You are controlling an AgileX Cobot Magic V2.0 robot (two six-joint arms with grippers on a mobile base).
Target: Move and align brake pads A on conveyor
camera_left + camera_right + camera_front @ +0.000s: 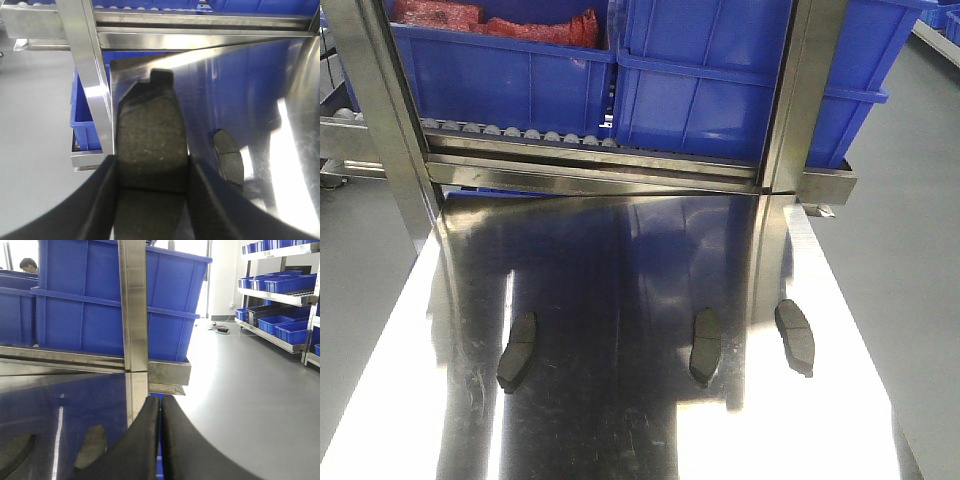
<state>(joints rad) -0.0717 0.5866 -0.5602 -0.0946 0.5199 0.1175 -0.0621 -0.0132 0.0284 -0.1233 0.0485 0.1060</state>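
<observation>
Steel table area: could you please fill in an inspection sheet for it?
Surface: steel table, shiny; a roller conveyor in view.
Job's things: left pad, middle pad and right pad lie apart on the table; a fourth pad is gripped.
Clutter: nothing seen.
Grippers: left gripper shut on the fourth pad; right gripper shut, empty.
Cables: perhaps one cable on the far floor.
Surroundings: blue bins on a roller rack, shelves, a person.

Four brake pads A (517, 352): three lying flat, one pad (149, 145) held.
</observation>
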